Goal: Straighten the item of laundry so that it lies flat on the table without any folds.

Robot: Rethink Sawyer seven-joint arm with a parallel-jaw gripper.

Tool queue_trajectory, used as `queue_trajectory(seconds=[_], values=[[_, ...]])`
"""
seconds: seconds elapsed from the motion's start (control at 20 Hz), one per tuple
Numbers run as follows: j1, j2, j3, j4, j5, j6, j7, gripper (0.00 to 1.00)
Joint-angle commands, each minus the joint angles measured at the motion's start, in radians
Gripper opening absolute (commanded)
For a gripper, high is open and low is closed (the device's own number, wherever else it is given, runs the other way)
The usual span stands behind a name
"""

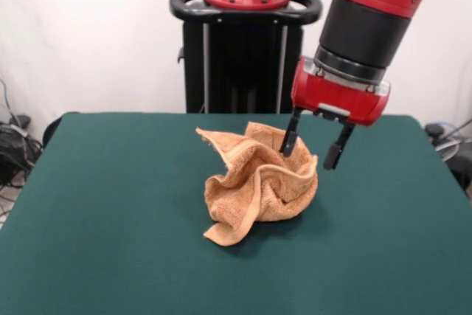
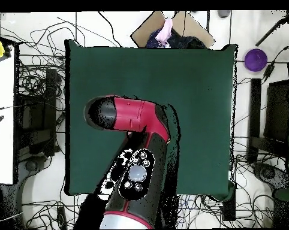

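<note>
The item of laundry point(image 1: 259, 181), a peach-orange terry towel, sits crumpled in a raised heap with several folds near the middle of the dark green table point(image 1: 110, 219). One corner sticks out toward the front left. My gripper point(image 1: 313, 147) hangs open just above the heap's right side. The finger on the left in the front view is in front of the towel's top right fold; the other finger is past the towel's edge. Nothing is held between them. In the overhead view the red arm point(image 2: 132, 120) covers the towel and the gripper, and only the table point(image 2: 195, 84) shows.
The black pedestal point(image 1: 243, 57) stands behind the table's far edge. Cables point(image 1: 11, 145) lie on the floor at the left. In the overhead view, cables, a purple round object point(image 2: 255, 59) and a cardboard piece point(image 2: 171, 27) lie around the table.
</note>
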State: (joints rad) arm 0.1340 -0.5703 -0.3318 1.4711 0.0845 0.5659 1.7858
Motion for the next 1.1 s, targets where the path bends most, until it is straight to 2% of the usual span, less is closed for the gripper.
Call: queue_trajectory(seconds=[0.05, 0.4, 0.85, 1.1], values=[[0.011, 0.038, 0.002, 0.032, 0.043, 0.052, 0.27, 1.0], [0.046, 0.016, -0.054, -0.013, 0.045, 0.176, 0.292, 1.0], [0.052, 0.035, -0.087, -0.056, 0.043, 0.22, 0.282, 1.0], [0.092, 0.075, -0.131, -0.067, 0.034, 0.193, 0.328, 1.0]])
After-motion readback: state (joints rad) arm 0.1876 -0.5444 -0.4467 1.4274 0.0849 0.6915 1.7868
